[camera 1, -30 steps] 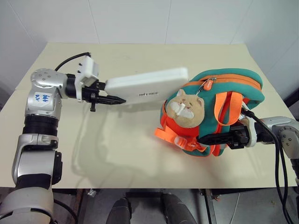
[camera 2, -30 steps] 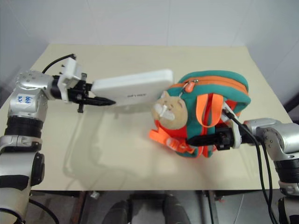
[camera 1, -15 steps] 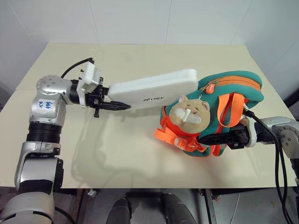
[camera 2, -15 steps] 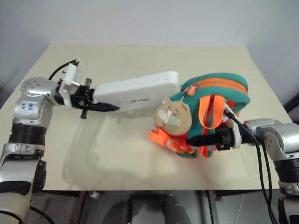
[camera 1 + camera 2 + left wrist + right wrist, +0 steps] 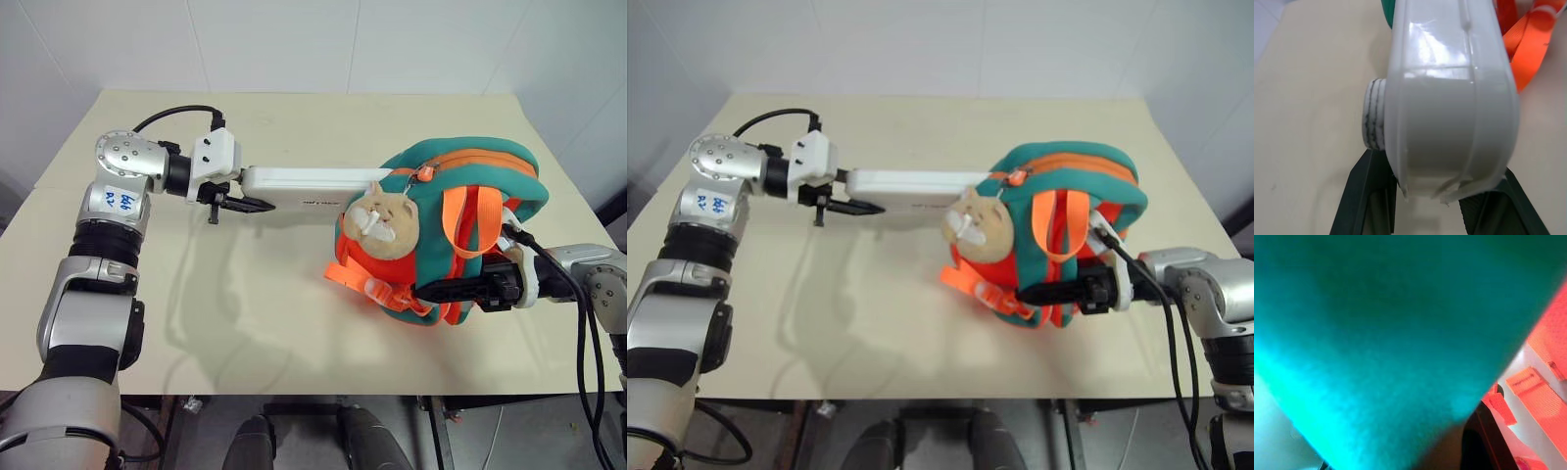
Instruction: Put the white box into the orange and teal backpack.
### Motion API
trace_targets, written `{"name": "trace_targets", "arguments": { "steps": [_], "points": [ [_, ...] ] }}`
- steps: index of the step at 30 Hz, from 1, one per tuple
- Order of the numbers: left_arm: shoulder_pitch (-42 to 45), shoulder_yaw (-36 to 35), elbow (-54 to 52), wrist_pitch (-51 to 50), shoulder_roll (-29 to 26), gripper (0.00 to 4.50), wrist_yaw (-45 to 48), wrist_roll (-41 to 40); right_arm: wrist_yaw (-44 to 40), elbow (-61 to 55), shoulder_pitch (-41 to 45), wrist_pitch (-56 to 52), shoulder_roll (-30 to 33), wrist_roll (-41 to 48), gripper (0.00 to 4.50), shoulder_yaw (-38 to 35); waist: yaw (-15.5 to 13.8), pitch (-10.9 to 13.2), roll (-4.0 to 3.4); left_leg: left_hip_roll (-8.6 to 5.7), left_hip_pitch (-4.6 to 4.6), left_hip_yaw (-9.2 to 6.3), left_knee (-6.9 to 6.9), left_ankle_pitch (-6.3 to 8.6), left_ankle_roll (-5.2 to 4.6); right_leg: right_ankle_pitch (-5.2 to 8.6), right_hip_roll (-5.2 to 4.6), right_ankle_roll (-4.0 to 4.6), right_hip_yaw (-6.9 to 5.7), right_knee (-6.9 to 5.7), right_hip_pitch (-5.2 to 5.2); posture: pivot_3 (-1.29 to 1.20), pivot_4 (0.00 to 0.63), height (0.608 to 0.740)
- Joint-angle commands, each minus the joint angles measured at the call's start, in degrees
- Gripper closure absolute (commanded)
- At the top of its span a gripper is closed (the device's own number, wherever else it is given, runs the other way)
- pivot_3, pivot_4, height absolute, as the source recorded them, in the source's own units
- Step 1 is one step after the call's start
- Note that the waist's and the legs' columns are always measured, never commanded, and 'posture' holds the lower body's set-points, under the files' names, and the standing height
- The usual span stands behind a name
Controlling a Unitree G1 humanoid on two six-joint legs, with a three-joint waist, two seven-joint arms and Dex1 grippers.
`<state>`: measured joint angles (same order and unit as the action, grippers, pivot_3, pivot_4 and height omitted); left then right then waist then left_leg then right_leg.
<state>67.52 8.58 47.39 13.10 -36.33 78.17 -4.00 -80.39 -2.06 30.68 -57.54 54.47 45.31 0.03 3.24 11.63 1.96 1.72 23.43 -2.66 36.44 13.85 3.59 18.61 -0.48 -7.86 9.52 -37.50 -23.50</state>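
- The step in hand is the insertion: the left gripper [image 5: 235,201], at the upper left of the frame, holds the white box [image 5: 304,188] by its near end, with its two black fingers clamped on both sides of the case.
- The white box lies almost level above the table [image 5: 245,313], in the upper middle of the frame. Its far end disappears behind the beige plush cat head [image 5: 384,221], at the mouth of the orange and teal backpack [image 5: 470,171].
- I cannot tell how deep the box is inside; most of its length is outside the bag.
- The backpack stands at the middle right of the frame, with its opening turned to the left, toward the box.
- The right gripper [image 5: 460,291], at the lower right, is at the lower side of the backpack. Its fingers are nearly closed, and I judge it pinches the teal edge to keep the bag steady.
- The next move calls for pushing the box further to the right, along its own length, while the right gripper keeps the bag in place.
- The cat head and the orange straps [image 5: 453,227] hang near the opening, so the box may catch on them.
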Motion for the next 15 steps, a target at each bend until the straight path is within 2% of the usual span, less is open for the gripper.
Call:
{"name": "trace_targets", "arguments": {
  "steps": [1, 12, 15],
  "points": [
    [2.68, 0.90, 1.62, -1.77, 1.34, 3.26, -0.29, 2.00, 0.18, -1.53, -0.11, -0.22, -0.17, 1.08, 3.94, -1.24, -0.04, 0.00, 0.00, 0.00, 0.01, 0.00, 0.02, 0.00, 0.00, 0.00, 0.00, -0.01, 0.00, -0.01, 0.00, 0.00, 0.150, 0.740],
    [15.36, 4.18, 10.34, -2.32, 9.72, 3.26, 11.33, 3.97, -0.07, -1.69, 0.37, -0.34, -0.54, 1.13, 3.94, -0.78, -0.19, 0.03, 0.04, -0.06, 0.19, -0.05, 0.06, 0.02, -0.03, 0.02, 0.00, -0.09, -0.02, 0.06, -0.07, 0.00, 0.150, 0.740],
    [18.48, 4.65, 13.79, -1.05, 12.12, 3.26, 11.80, 5.13, -0.20, -1.96, 0.49, -0.49, -0.42, 1.17, 3.94, -0.60, -0.34, 0.03, 0.06, -0.06, 0.21, -0.07, 0.04, 0.03, -0.05, 0.04, 0.00, -0.10, -0.03, 0.06, -0.08, 0.00, 0.150, 0.740]
  ]
}}
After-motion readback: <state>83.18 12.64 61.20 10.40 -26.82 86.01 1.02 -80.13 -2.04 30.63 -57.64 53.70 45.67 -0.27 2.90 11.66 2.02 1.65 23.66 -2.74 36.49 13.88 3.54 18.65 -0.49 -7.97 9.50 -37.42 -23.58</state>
